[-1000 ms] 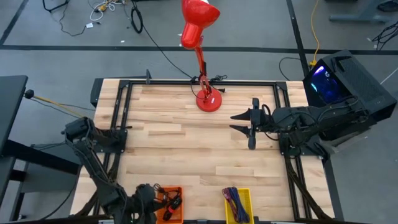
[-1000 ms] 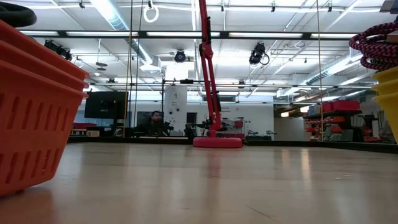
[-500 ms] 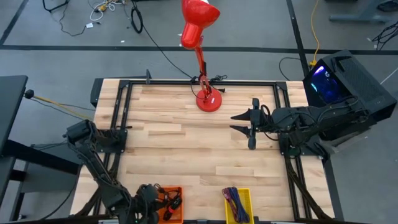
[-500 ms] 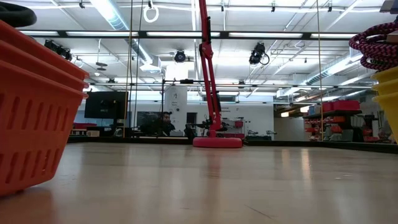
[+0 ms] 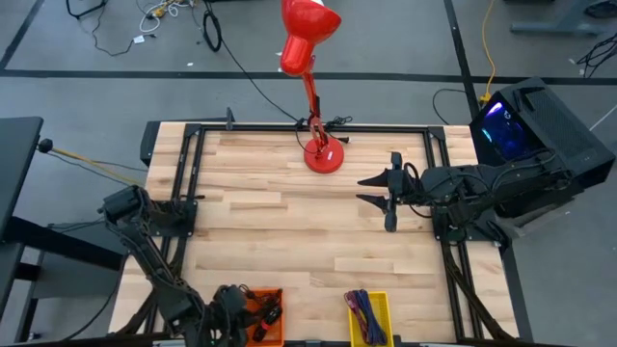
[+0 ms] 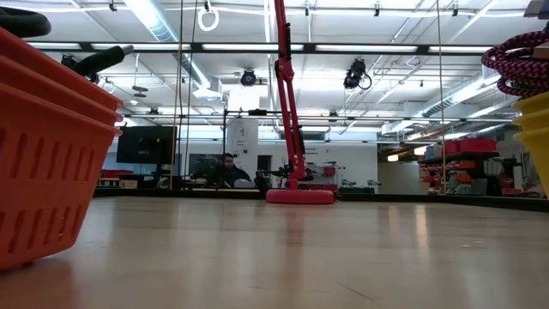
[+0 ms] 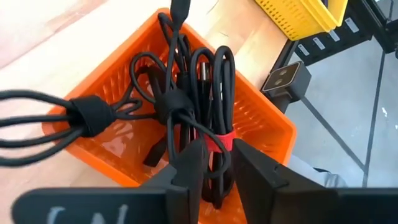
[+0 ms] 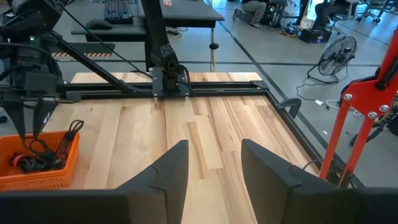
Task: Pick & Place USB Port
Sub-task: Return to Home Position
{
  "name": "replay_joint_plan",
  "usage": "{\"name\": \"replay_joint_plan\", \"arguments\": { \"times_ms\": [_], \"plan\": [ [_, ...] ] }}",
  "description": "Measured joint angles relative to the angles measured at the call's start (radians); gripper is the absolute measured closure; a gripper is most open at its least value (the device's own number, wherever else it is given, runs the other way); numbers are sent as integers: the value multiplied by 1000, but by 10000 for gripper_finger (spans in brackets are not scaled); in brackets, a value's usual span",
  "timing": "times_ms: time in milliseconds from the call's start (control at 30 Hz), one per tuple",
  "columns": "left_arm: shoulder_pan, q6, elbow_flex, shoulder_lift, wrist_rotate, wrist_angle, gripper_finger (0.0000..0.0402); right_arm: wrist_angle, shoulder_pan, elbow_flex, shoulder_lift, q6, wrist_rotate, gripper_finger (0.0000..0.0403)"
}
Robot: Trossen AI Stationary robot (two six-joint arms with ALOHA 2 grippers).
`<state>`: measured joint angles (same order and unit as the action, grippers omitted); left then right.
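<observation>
Orange latticed plastic forms the bin (image 7: 261,118) that holds the task's things: several black charger cables (image 7: 186,93), coiled and strapped, one bound with a red tie (image 7: 219,142). The left arm (image 5: 123,204) reaches down to this orange bin, and its jaws hang directly above the bundle. They are released, slightly parted, and grasp nothing. The cable with the red tie shows through the gap between them.

Just beside the orange bin, on the side toward the right arm (image 5: 463,188), stands a yellow plastic bin (image 5: 381,299) with the blue braided cables (image 5: 362,313) inside. The right arm waits well apart from the orange bin over the wooden desk (image 5: 289,241), jaws partly open and empty. A red desk lamp (image 5: 322,157) stands at the desk edge opposite the orange bin.

The sorting looks finished; only the left arm's withdrawal remains. The risk lies there: the jaws sit so close over the tangle that a loop or the tie could catch on a finger and be lifted out. Some black loops already spill over the orange bin's rim, so a light tug might drag the bundle onto the desk or shift the bin.
</observation>
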<state>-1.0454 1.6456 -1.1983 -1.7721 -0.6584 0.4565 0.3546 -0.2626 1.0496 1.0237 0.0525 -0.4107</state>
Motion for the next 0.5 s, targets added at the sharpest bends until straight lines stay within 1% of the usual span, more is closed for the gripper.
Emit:
{"name": "replay_joint_plan", "arguments": {
  "times_ms": [200, 300, 400, 500],
  "plan": [
    [14, -94, 0, 1, -31, 1, 293, 0, 0, 0, 0, 0, 0, 253],
    [28, -189, 1, 14, -70, 2, 292, 0, 0, 0, 0, -1, 0, 253],
    [44, -363, 1, 34, -144, 7, 292, -7, 0, 0, 3, -5, 0, 253],
    [71, -587, 1, 65, -243, 8, 292, -19, 0, 0, 5, -16, 0, 253]
  ]
}}
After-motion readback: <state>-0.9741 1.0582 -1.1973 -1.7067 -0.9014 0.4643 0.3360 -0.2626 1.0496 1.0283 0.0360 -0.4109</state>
